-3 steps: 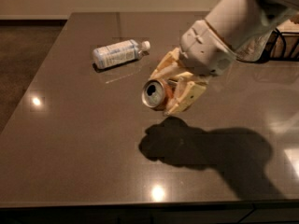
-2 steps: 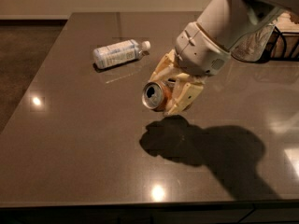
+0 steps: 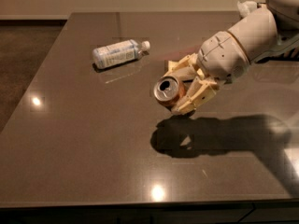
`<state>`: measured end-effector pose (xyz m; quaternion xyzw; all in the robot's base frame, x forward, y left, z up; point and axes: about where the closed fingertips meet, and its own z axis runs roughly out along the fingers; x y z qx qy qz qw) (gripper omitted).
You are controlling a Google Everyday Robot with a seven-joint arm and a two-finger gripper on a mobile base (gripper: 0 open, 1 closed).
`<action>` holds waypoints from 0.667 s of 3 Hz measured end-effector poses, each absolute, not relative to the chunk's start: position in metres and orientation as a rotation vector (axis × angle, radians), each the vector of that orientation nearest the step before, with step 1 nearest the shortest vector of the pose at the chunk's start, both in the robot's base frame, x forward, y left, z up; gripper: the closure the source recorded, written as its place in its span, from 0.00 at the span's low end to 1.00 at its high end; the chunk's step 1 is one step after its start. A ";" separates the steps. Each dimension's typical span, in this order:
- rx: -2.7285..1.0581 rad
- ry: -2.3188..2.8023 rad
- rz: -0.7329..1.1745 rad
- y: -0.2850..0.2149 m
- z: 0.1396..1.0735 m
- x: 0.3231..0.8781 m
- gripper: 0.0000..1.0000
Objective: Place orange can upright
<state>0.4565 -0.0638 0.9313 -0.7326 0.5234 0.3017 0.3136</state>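
While above table [image 3: 84, 139], claw [image 3: 183, 87] grips orange can [image 3: 167, 90] sideways.

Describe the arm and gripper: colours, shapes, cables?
Gripper, over the middle of the table at the can: two cream fingers, ribbed and angular. Wrist: rounded off-white shell with small dark dots. Arm: smooth white cylinder. No cables or markings visible.

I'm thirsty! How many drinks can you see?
2. The orange can is gripped sideways in the tool, above the table's middle. The plastic bottle lies on its side at the back left. The arm hides most of the basket at the back right.
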 end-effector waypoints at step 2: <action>-1.531 1.238 1.153 -0.072 0.958 0.469 1.00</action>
